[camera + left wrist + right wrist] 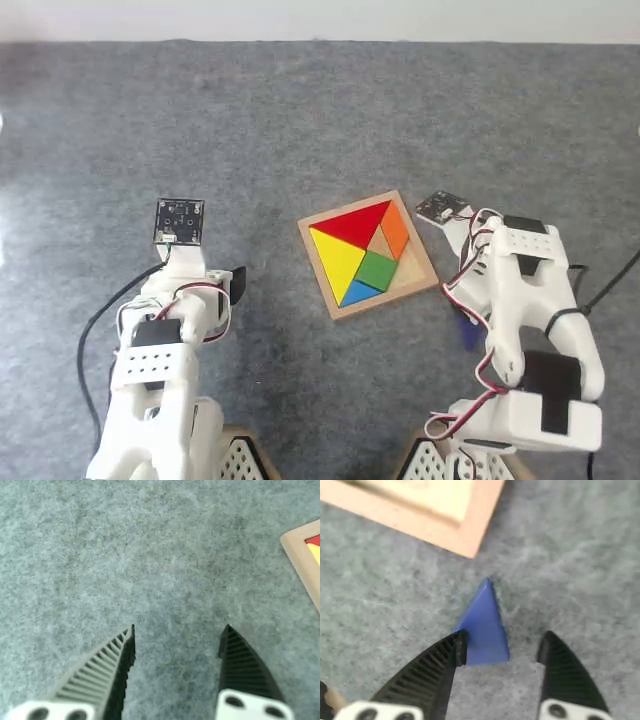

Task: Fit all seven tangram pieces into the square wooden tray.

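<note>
We count one square wooden tray (388,300) at the high view's centre, holding five bright flat pieces and a brownish triangle. One smooth blue triangle (484,627) lies on the fuzzy grey mat (300,120) to the tray's lower right. Both ribbed pincers gape: the right gripper (505,636) straddles the blue triangle, and the left gripper (180,628) hangs over the mat at lower left.
</note>
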Tool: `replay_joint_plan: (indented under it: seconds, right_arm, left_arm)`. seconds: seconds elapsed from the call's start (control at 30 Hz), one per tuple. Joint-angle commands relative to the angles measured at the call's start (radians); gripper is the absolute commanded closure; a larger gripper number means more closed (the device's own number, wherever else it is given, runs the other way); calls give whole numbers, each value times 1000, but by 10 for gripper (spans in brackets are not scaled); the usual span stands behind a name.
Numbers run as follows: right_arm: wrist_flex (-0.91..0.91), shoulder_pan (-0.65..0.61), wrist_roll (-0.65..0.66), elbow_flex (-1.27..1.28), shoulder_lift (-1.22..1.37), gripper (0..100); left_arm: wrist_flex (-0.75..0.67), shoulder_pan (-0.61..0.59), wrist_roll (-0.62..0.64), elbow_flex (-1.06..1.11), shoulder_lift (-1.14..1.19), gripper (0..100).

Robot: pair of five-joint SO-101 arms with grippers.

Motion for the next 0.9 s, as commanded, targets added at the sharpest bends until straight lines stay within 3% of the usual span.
replay_joint_plan:
  seconds: [0.0, 0.27, 0.4, 0.63, 0.87]
  right_arm:
    - [36, -19, 38, -31, 85, 808]
    - [128, -59, 51, -52, 154, 819]
    - [139, -18, 31, -41, 142, 863]
    - [10, 18, -170, -5, 41, 722]
    - [-21, -16, -451, 48, -27, 714]
  left_arm:
    - [-17, 3, -9, -7, -5, 731]
    - [-17, 3, -9, -7, -5, 731]
    - [-17, 3, -9, -7, -5, 731]
    - [-17, 3, -9, -7, -5, 731]
    - [-21, 5, -9, 2, -9, 731]
